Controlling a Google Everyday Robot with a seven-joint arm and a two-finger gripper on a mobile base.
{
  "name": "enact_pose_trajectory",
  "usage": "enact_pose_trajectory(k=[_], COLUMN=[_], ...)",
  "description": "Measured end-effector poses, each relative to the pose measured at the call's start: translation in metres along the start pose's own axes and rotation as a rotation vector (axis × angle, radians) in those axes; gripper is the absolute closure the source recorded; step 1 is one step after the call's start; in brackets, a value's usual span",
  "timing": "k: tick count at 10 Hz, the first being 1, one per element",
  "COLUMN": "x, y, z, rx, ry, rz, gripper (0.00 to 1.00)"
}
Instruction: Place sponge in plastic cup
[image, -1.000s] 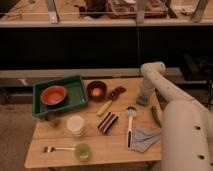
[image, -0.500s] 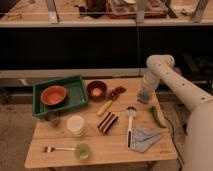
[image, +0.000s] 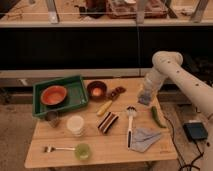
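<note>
Nearest the front edge of the bench (image: 150, 156) stands the green plastic cup (image: 82, 151), upright and mouth up, so it can take something dropped from above. A fork (image: 55, 148) lies just beside it on the left, close enough that a careless approach could nudge it.

One row back sit a white cup (image: 76, 125) and, to its right, a striped block (image: 108, 122) lying flat. As far as this view allows, that block is the sponge. It is apart from its neighbours on every side and not yet lifted. Right of it lie a white-handled brush (image: 130, 125) and a crumpled blue-grey cloth (image: 145, 139), touching.

Farther on, a green pepper (image: 158, 117) lies near the right edge, a yellow piece (image: 104, 107) sits mid-bench, and a small metal cup (image: 52, 118) stands at the left.

The tool (image: 145, 97) hangs well above the right rear of the bench, between the pepper and some dark red pieces (image: 118, 91). It is well apart from the sponge, and I cannot tell whether it is open or closed. By my reading the reach is only beginning, and the tool must cross left and forward.

At the back, a green tray (image: 75, 82) corrals an orange bowl (image: 53, 95), with a brown bowl (image: 96, 90) just beside it.
</note>
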Motion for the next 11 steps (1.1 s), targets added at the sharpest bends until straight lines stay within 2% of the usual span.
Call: enact_pose_trajectory(k=[4, 6, 9, 11], x=[-0.004, -0.024, -0.094, -0.149], y=[-0.004, -0.012, -0.022, -0.029], z=[-0.001, -0.002, -0.008, -0.012], rx=[0.014, 0.026, 0.032, 0.031], ry=[0.011, 0.026, 0.045, 0.053], rz=[-0.004, 0.013, -0.004, -0.047], gripper=[1.0, 1.0, 1.0, 1.0])
